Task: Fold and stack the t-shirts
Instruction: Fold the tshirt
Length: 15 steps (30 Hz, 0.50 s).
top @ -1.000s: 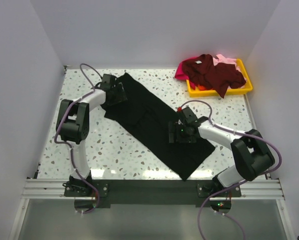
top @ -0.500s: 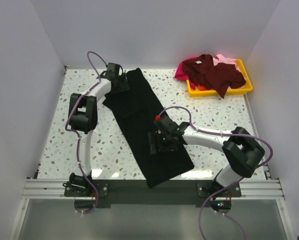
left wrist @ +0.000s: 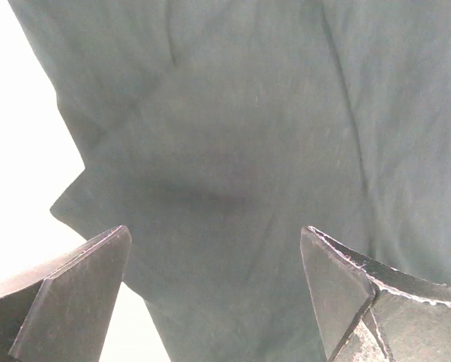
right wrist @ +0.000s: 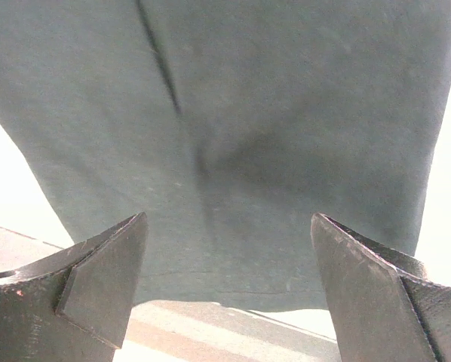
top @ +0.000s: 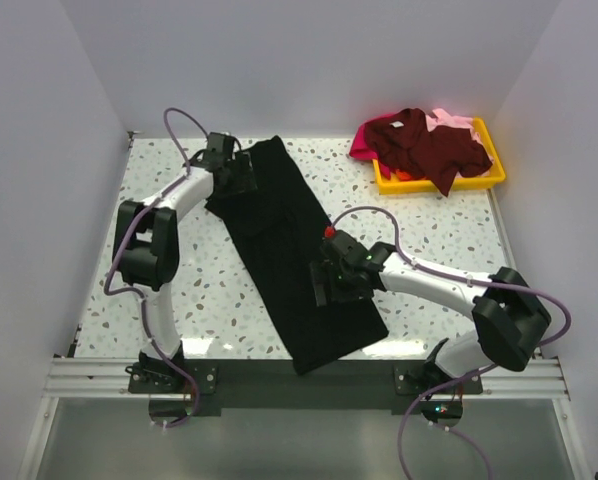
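The black t-shirt (top: 279, 225) lies on the table as a long narrow strip, running from the far middle to the near edge. My left gripper (top: 235, 176) hovers open over its far left corner; in the left wrist view the black cloth (left wrist: 233, 136) fills the space past the wide-apart fingertips (left wrist: 90, 275). My right gripper (top: 327, 288) stands open over the shirt's near part, and the right wrist view shows the shirt's hem (right wrist: 233, 279) between its fingers (right wrist: 105, 271). Neither holds cloth. The maroon t-shirt (top: 424, 145), magenta t-shirt (top: 363, 146) and pale pink t-shirt (top: 455, 121) lie heaped in the tray.
A yellow plastic tray (top: 434, 187) stands at the far right corner. White walls close in the speckled tabletop (top: 179, 300) on three sides. A metal rail (top: 299, 378) with the arm bases runs along the near edge.
The black shirt has swung from a diagonal to a steeper strip, its near end dragged left. My right gripper moved left with it, then opened a little wider; the left stayed at the far corner.
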### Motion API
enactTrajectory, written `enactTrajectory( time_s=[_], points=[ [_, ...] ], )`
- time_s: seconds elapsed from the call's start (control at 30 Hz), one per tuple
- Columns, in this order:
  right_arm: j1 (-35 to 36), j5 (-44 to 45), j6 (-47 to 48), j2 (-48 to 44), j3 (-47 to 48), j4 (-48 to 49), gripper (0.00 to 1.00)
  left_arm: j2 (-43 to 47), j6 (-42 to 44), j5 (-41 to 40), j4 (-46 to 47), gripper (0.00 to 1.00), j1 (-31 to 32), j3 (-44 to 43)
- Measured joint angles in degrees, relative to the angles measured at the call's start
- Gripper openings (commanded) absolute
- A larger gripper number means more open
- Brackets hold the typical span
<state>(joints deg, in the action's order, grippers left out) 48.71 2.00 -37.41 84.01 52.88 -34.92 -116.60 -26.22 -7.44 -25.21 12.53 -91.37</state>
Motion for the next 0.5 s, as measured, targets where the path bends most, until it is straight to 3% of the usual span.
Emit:
enactTrajectory(
  time_s=[0.2,0.5],
  points=[
    [0.8,1.6,0.1,0.0,-3.8,-0.3,0.92,-0.4,-1.8,2.3,1.5,1.0,0.6,7.1],
    [4.3,1.4,-1.8,0.7,-6.7,0.9,0.92,-3.8,-2.2,1.5,2.5,1.0,0.6,4.3]
  ],
)
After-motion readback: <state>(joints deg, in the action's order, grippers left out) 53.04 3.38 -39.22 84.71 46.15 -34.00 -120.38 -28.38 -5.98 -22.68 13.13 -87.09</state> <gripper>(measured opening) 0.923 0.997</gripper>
